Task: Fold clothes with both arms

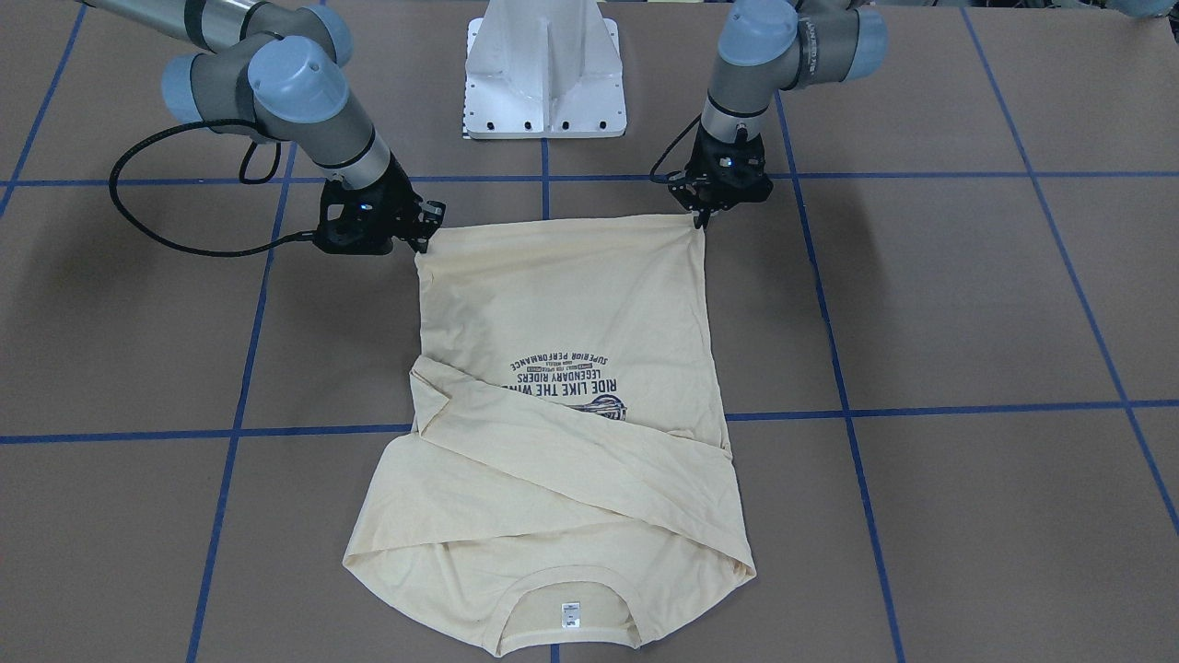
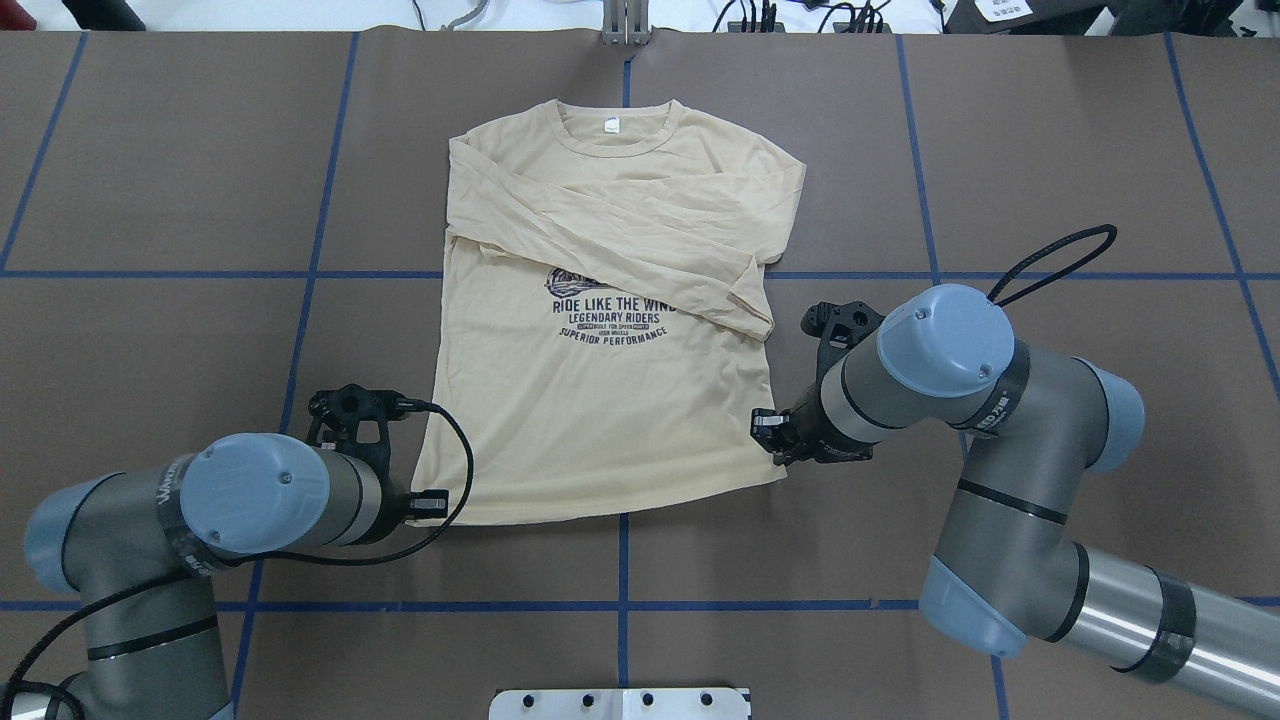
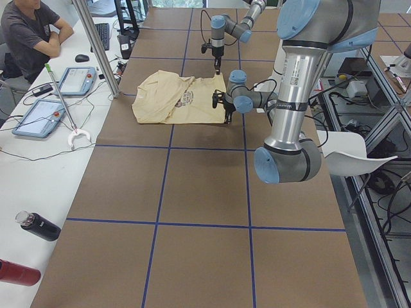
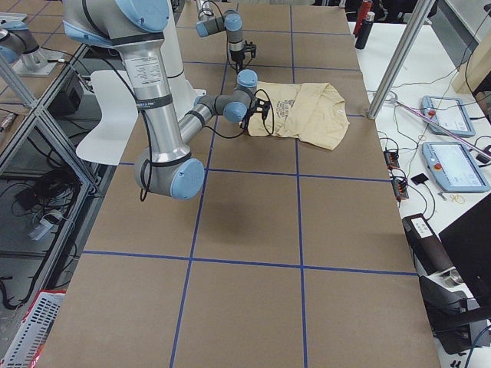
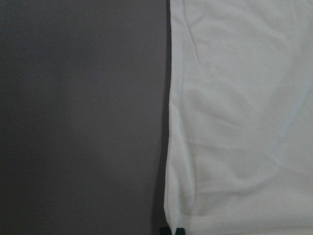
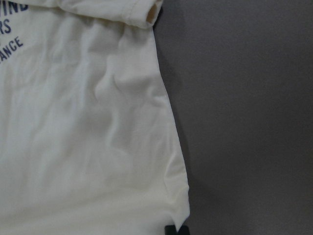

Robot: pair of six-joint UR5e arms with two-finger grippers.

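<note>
- Left gripper (image 1: 704,219): points down at the hem corner of the T-shirt (image 1: 571,304) on the robot's left. In the wrist view its dark fingertips (image 5: 167,230) sit almost together, with the cloth's edge running down between them. Logged as pinched onto the corner.
- Right gripper (image 1: 422,241): at the opposite hem corner, angled in from the side. Its wrist view shows only a dark tip (image 6: 175,229) right at the corner of the cloth, so the jaws read as closed on the fabric.
- T-shirt lies front up on the brown table (image 1: 967,304). The hem is toward the robot and the collar is toward the far side.
- Both sleeves (image 1: 571,451) are folded across the chest and overlap. One covers the upper part of the navy print (image 1: 564,373).
- White neck label (image 1: 570,614) shows inside the collar.
- Hem stretches straight between the two grippers, and the cloth there is nearly flat.
- Blue tape lines (image 1: 921,408) pass under the shirt.
</note>
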